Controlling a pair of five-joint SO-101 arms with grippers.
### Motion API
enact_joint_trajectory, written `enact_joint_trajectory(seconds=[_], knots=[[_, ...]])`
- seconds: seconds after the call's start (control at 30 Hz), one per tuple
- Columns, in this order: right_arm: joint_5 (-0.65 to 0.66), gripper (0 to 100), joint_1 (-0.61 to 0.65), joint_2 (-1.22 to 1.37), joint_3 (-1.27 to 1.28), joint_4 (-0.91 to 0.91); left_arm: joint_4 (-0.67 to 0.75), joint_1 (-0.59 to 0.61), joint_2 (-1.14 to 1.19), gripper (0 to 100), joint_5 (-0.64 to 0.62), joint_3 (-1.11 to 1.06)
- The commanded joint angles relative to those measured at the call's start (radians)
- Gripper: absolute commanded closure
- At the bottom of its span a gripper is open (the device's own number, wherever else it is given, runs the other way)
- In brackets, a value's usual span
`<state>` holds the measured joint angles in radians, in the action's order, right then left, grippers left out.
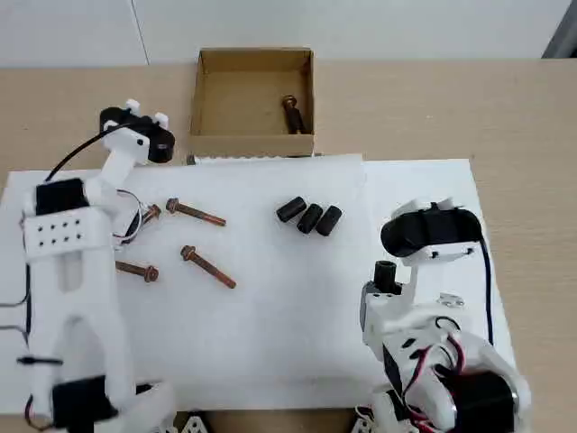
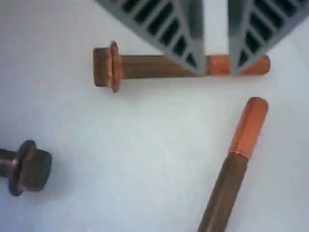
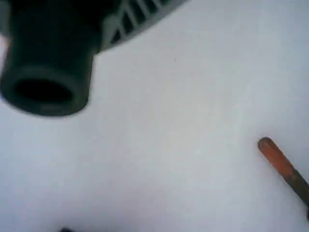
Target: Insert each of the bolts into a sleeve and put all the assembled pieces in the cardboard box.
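Observation:
My left gripper (image 2: 217, 60) hangs open just above a copper bolt (image 2: 145, 66), its grey fingers (image 2: 169, 29) standing over the shank near the threaded end. A second bolt (image 2: 239, 159) and the head of a third bolt (image 2: 26, 166) lie close by. From above, bolts (image 1: 196, 213) (image 1: 208, 268) (image 1: 137, 269) rest on the left of the white sheet (image 1: 288, 316), beside the left arm (image 1: 126, 149). My right gripper (image 1: 386, 278) is shut on a black sleeve (image 3: 46, 72), held upright over the sheet's right part. Three loose sleeves (image 1: 310, 217) lie mid-sheet.
The cardboard box (image 1: 206, 99) stands at the back behind the sheet, with one bolted piece (image 1: 291, 114) inside. A bolt's threaded tip (image 3: 282, 166) lies some way off from the held sleeve. Bare sheet spans the front of the space between the two arms.

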<state>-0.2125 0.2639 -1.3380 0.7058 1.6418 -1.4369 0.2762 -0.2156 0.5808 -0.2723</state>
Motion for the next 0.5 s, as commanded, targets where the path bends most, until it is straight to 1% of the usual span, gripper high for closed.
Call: enact_joint_trajectory(seconds=[0.0,0.1,0.23,0.3,0.47], knots=[[-0.002,99.5,0.007,-0.008,-0.006,-0.021,-0.04,-0.003,0.087,98,0.058,0.133],[0.02,99.5,0.007,-0.004,0.006,-0.042,-0.101,-0.003,0.203,98,0.08,0.257],[0.063,99.5,0.007,-0.008,0.058,-0.101,-0.21,-0.003,0.362,92,0.084,0.432],[0.069,99.5,0.007,-0.008,0.089,-0.127,-0.256,-0.003,0.437,90,0.087,0.516],[0.069,99.5,0.007,-0.008,0.115,-0.163,-0.311,-0.003,0.591,90,0.127,0.671]])
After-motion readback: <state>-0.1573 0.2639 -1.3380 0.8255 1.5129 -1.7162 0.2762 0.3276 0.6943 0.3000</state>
